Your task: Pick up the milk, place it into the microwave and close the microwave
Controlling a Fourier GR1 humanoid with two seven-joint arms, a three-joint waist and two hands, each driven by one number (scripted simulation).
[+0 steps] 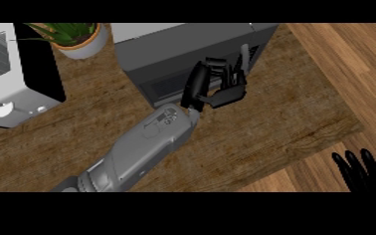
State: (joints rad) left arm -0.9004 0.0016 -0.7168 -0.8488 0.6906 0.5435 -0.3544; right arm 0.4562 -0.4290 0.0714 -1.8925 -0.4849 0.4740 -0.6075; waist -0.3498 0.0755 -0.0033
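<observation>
1. Nearest me, the right hand [355, 170] rests open at the lower right edge, fingers up.
2. The left hand [224, 90] is against the front of the microwave [183, 45], fingers curled in and holding nothing that I can see.
3. No milk shows anywhere; I'd guess it is already inside the microwave, or hidden.
4. Risk: an off-centre push could slip off the door, leave it unlatched, or shove the microwave back along the counter [294, 114].
5. Count: two hands, one microwave, one potted plant [79, 39], one white appliance [18, 107].
</observation>
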